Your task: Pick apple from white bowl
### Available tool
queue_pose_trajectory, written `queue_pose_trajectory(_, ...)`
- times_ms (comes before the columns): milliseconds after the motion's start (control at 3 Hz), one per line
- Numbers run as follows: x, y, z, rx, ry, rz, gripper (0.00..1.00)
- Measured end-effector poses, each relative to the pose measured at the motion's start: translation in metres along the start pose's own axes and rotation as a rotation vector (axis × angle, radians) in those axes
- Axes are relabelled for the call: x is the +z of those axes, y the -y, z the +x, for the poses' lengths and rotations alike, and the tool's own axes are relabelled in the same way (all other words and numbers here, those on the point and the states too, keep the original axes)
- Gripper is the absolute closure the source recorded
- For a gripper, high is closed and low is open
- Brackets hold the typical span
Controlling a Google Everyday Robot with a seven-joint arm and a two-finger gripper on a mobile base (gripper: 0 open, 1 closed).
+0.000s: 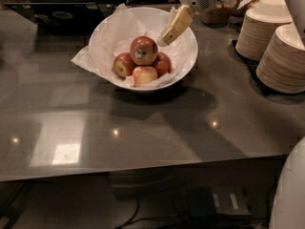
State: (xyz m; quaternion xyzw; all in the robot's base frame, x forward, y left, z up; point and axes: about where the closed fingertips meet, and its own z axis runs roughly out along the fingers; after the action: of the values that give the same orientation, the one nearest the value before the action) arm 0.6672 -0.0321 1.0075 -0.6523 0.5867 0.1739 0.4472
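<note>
The apple (144,50), the largest one, dull reddish-brown with a small pale sticker, sits on top of three smaller red-yellow apples in the white bowl (189,57). The bowl is wide, round and lined with crinkled white paper, and stands at the back middle of the grey table. My gripper (167,36) reaches down from the upper right over the bowl's right half. Its tan tip hangs just right of the apple and slightly above it, with a small gap between them. It holds nothing that I can see.
Two tall stacks of beige paper plates (282,56) stand at the right on a dark mat. A wicker basket (217,14) is behind the bowl. A dark tray (57,15) lies at the back left. The table's front edge runs across the lower part of the view.
</note>
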Motion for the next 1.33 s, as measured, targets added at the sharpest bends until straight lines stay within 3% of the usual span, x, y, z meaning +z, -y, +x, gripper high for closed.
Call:
queue_pose_trajectory(333,0.0,0.0,0.0,0.0,0.0,0.0,0.0)
queue_pose_trajectory(1333,0.032,-0.053,-0.012,0.033,0.039,-0.109,0.65)
